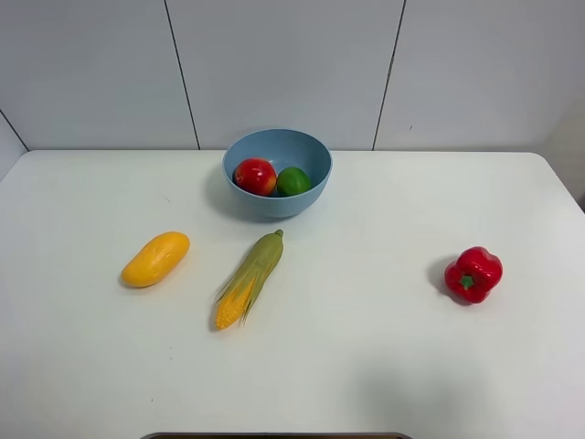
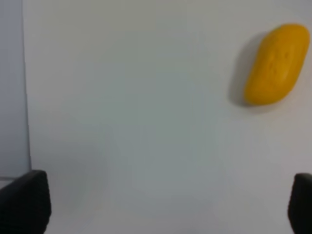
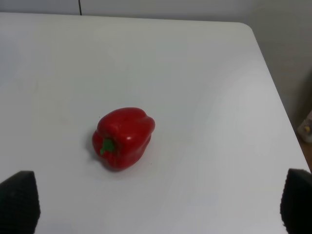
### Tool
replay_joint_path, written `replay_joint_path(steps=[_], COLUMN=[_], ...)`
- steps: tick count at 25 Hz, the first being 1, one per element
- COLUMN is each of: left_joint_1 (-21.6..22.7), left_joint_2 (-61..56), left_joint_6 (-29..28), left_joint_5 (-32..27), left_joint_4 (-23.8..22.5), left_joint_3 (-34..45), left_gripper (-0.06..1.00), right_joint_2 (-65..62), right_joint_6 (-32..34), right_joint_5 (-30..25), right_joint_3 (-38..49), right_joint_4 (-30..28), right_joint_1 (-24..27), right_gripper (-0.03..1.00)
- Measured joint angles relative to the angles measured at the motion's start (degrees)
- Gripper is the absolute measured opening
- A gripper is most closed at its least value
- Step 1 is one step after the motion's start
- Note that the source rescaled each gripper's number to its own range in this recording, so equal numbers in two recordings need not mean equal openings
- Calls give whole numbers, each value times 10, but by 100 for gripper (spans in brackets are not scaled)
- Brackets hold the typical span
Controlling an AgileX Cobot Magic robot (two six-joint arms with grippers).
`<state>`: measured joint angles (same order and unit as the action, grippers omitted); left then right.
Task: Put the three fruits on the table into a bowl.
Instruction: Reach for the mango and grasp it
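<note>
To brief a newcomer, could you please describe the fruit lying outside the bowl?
Start at the light-blue bowl at the back of the white table; the corn cob lies in front of it. Left of the cob lies the mango: smooth, plain yellow-orange, with no green husk.

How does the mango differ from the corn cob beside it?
The mango is plump, smooth and plain yellow-orange; the corn cob is longer, slimmer, with a green husk over yellow kernels. The mango lies left of the corn cob. Both lie on the table, outside the bowl.
</note>
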<state>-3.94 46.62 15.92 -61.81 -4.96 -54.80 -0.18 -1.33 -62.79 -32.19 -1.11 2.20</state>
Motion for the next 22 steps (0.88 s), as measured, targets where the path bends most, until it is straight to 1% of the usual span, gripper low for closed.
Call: replay_joint_path(steps=[7, 11, 14, 18, 22], left_joint_1=[-65, -93, -100, -100, -100], left_joint_2=[123, 198, 246, 298, 324], left_joint_6=[11, 11, 11, 11, 11], left_joint_5=[0, -1, -2, 1, 34], left_joint_4=[8, 9, 11, -2, 1], left_joint_3=[-63, -92, -99, -100, -100], left_gripper=[100, 100, 100, 100, 100], right_joint_2=[0, 0, 0, 0, 0], right_joint_6=[0, 0, 0, 0, 0], right_joint_5=[0, 0, 0, 0, 0], right_joint_3=[0, 0, 0, 0, 0], right_joint_4=[0, 0, 0, 0, 0], right_joint_1=[0, 0, 0, 0, 0], right_gripper=[100, 100, 100, 100, 100])
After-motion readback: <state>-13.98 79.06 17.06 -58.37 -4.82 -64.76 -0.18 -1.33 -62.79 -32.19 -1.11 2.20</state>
